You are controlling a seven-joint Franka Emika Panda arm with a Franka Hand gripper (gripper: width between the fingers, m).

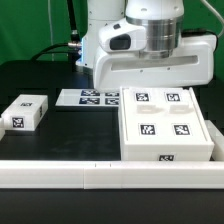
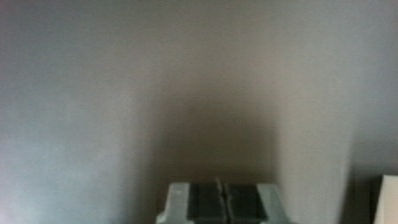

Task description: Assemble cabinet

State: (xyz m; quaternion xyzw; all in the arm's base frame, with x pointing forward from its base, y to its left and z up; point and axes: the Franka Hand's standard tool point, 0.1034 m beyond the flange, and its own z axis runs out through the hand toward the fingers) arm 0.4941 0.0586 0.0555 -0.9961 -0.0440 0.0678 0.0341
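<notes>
Lying beside cabinet (image 1: 165, 125), block (image 1: 25, 113), marker board (image 1: 90, 98)

Marker board (image 1: 88, 98) btw. block (image 1: 25, 113), cabinet (image 1: 165, 125)

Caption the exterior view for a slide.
Panda arm at the tagged white cabinet, small block and marker board beside it.

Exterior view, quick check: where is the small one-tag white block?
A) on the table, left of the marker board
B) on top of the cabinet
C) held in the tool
A: the small white block lies on the table, to the exterior view's left of the marker board, apart from the cabinet.
</notes>
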